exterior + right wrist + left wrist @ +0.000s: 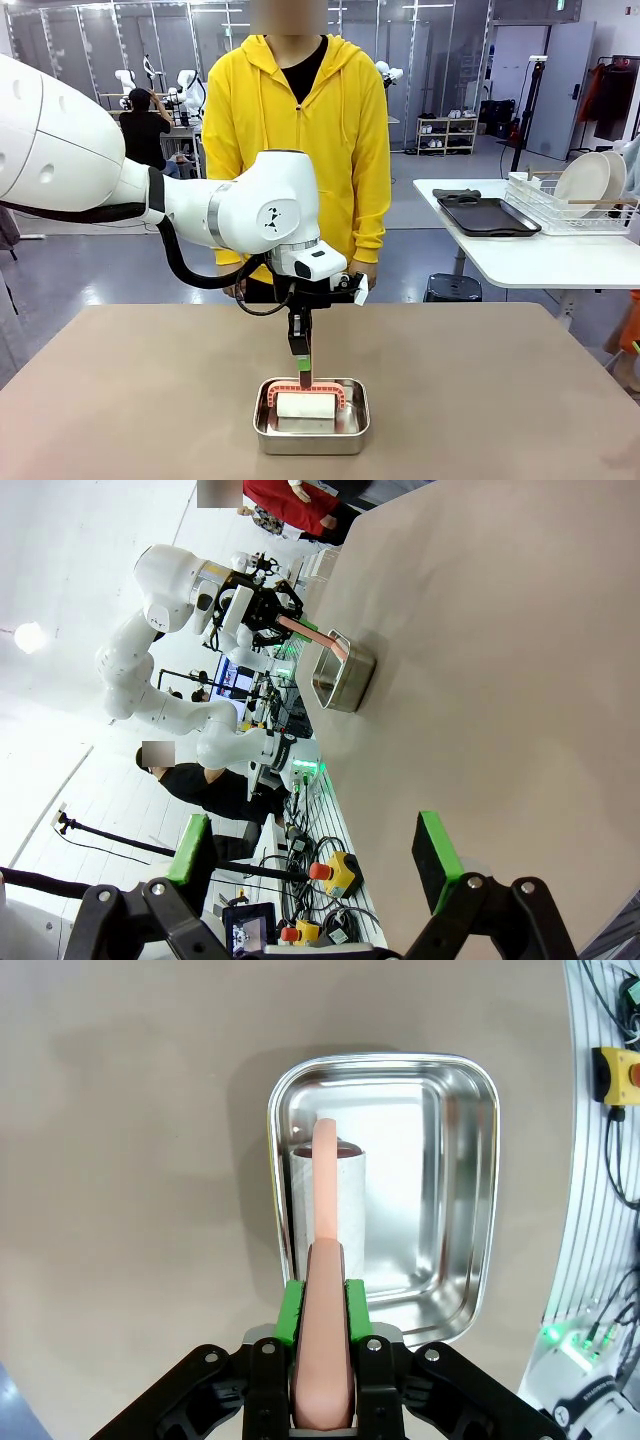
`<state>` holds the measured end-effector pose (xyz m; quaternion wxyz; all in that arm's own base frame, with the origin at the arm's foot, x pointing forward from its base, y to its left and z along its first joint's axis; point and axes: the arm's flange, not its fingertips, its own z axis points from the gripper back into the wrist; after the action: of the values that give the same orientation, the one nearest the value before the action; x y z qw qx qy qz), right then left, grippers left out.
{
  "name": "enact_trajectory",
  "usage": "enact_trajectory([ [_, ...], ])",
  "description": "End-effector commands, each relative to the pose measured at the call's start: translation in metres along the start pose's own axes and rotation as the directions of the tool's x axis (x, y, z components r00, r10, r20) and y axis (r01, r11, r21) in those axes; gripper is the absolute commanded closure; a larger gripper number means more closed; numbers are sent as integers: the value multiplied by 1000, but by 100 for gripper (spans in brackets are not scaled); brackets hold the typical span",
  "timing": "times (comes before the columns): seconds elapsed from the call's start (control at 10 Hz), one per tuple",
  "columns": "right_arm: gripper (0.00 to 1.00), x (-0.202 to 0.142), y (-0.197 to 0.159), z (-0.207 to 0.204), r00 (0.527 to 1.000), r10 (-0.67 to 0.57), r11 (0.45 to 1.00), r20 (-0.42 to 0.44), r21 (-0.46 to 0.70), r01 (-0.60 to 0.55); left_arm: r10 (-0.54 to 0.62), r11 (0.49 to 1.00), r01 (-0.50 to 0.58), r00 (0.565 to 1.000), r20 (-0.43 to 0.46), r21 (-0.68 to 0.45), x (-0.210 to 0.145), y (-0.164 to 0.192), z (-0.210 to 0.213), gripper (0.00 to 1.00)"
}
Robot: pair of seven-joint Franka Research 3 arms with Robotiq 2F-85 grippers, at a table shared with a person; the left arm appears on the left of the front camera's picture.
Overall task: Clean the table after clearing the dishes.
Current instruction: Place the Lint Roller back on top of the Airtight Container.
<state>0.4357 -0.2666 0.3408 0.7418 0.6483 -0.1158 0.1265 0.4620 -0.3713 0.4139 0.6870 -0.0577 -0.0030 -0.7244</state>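
Left gripper (322,1305) clamped on pink handle (327,1210) over steel pan (480,1210).
Handle looks stiff, light; white pad (307,405) probably soft. Right gripper (315,855) released, above the table (120,400).

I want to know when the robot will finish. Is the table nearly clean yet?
Done, it seems: no dishes are on the table; plates and a tray sit on the white side table. In hand: the left gripper is shut on the pink handle of a cleaning tool whose white roller sits in the steel pan. Left: just letting go of the tool; wiping itself looks done. The right gripper is open.
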Motion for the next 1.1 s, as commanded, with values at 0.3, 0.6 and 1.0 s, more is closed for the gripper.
enact_trajectory([
  [0.3,0,0,3,-1,1000,4,1000,1,0,-4,-1,1000,1,1000,-11,25,-3,-1,5,37],
  [0.6,0,0,3,-1,1000,4,1000,1,0,-4,36,998,-37,999,24,60,-19,-8,37,0],
  [1.0,0,0,3,-1,1000,4,1000,1,0,-4,228,974,-227,969,100,-20,-48,-12,73,0],
])
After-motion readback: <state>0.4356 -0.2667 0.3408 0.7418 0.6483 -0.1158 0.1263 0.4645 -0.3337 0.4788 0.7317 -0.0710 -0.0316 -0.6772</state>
